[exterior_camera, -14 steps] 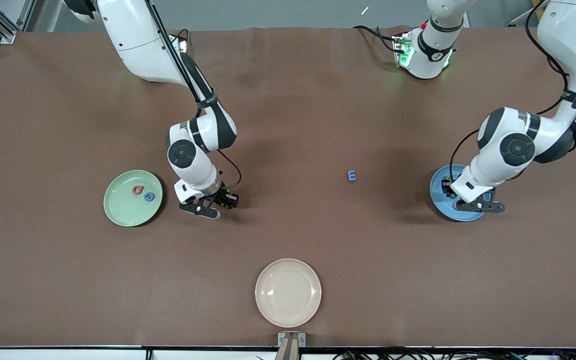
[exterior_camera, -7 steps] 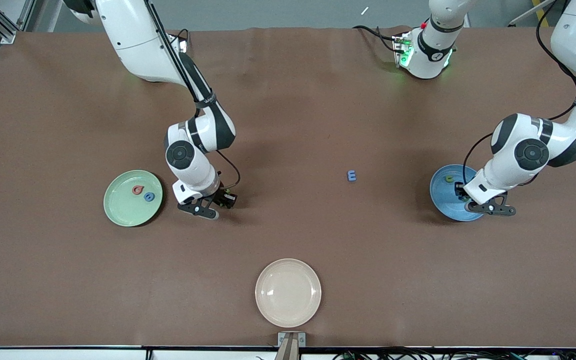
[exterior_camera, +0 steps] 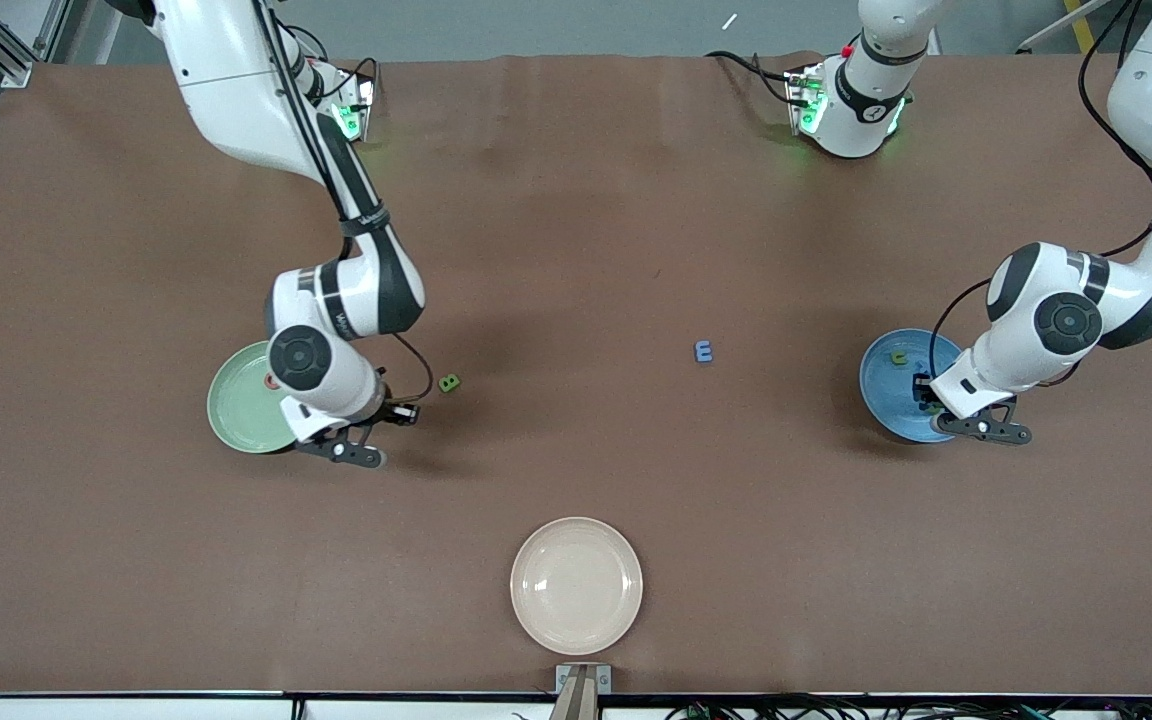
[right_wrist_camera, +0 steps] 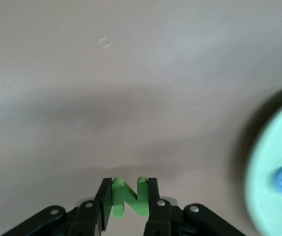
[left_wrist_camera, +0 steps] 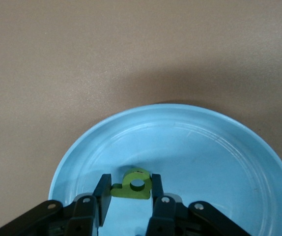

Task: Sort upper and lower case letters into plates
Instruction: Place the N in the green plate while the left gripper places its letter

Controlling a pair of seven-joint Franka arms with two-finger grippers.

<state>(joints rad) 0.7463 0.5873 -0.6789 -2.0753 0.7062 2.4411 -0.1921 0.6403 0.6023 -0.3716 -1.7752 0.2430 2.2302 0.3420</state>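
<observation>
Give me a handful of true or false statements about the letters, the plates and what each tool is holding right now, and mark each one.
1. The right tool is shut on a green letter N. True.
2. The left tool is over the cream plate. False: it is over the blue plate, gripping a green letter.
3. A blue letter E lies on the bare table between the two arms. True.
4. The cream plate holds two letters. False: it holds none.
5. A small green letter lies on the table beside the right arm. True.
6. The pale green plate sits toward the left arm's end. False: it sits toward the right arm's end.
</observation>
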